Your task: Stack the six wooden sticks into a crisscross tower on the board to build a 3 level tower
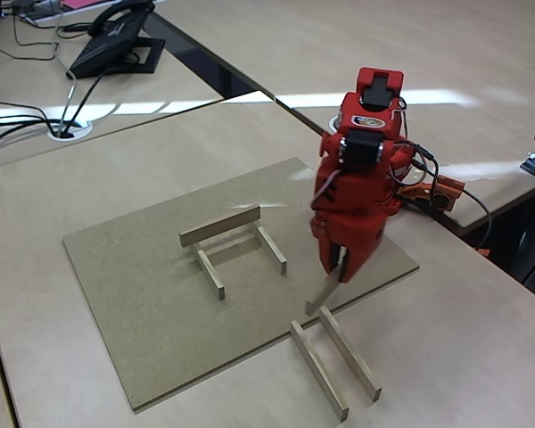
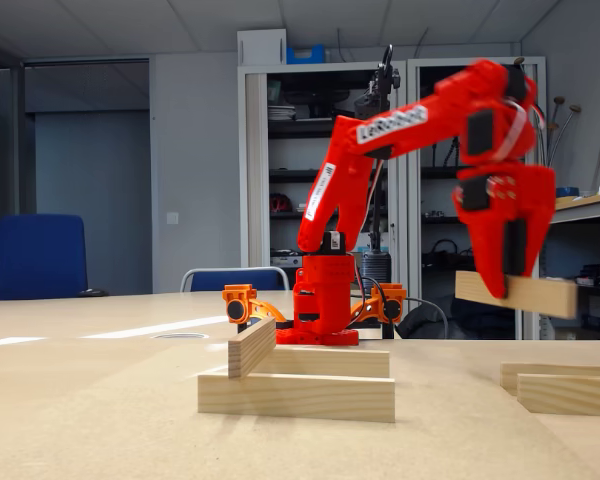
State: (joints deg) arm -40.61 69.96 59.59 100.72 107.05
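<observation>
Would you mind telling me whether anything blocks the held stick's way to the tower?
Nothing visible does. The end effector holds a stick lifted above the board, and only bare board lies between it and the tower.

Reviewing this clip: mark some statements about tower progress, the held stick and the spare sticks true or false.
1. The gripper is shut on a stick. True.
2. Three sticks are placed on the board. True.
3. The tower already has three full levels. False: two bottom sticks and one crossing stick.
4. Two spare sticks lie off the board on the table. True.
5. The held stick rests on the tower. False: it hangs in the air, apart from it.
</observation>
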